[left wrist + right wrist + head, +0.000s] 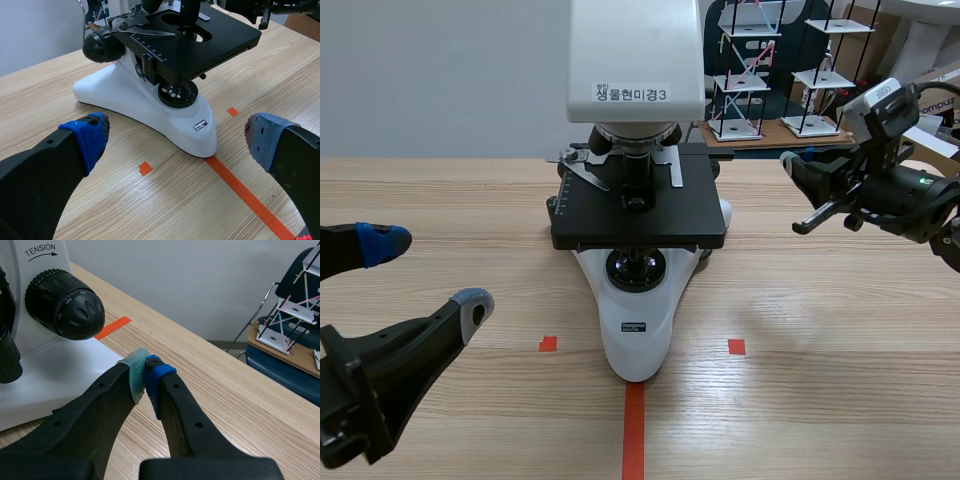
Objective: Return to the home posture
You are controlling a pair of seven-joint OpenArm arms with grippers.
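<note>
A plain grey wall [440,80] backs the light wooden table [840,330] — rod-framed shelf models [740,82] stand beyond it.

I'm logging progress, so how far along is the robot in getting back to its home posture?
Done: both grippers are off the microscope, holding nothing. In hand: left gripper open, raised out to its left; right gripper shut, raised beside the stage. Left: the pictures cannot confirm either arm is home.

The white microscope head [635,50] carries a label [632,93] reading "생물현미경3". "TENSION", with an arrow, is printed above the black ribbed knob [65,305].
</note>
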